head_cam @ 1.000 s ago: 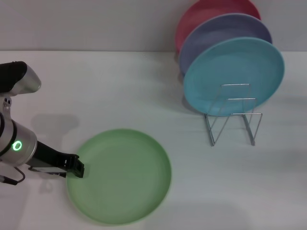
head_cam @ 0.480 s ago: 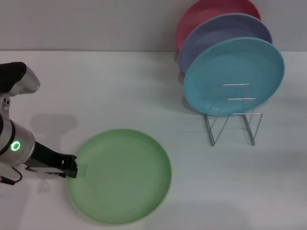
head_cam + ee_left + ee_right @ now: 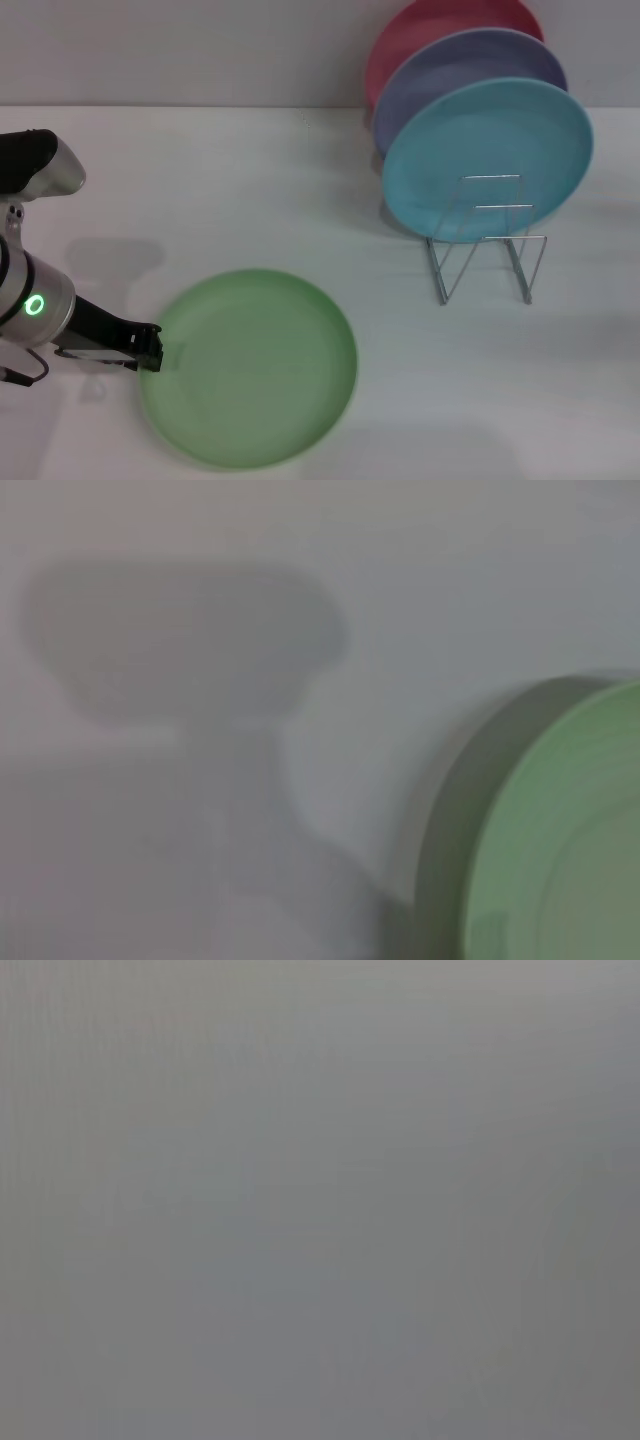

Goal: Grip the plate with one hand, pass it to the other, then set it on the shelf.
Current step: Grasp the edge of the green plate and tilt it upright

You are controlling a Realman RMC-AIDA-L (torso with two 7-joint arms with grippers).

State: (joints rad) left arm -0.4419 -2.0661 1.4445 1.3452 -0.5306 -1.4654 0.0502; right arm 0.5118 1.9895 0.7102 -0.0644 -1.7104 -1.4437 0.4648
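The light green plate (image 3: 250,365) lies flat on the white table, front and left of centre. My left gripper (image 3: 153,348), black on a silver arm with a green-lit ring, sits low at the plate's left rim, touching or just short of it. The left wrist view shows only the plate's rim (image 3: 560,830) and a shadow on the table, none of its own fingers. The shelf (image 3: 487,250), a silver wire rack, stands at the back right. My right gripper is out of view, and the right wrist view is plain grey.
In the rack a turquoise plate (image 3: 487,160) stands upright, with a lavender plate (image 3: 470,70) and a pink plate (image 3: 430,30) behind it. The rack's front dividers (image 3: 480,265) hold nothing. White table (image 3: 250,190) stretches between the green plate and the rack.
The left gripper drew back slightly to the left, still at the plate's rim edge, then held still. The plate has not moved.
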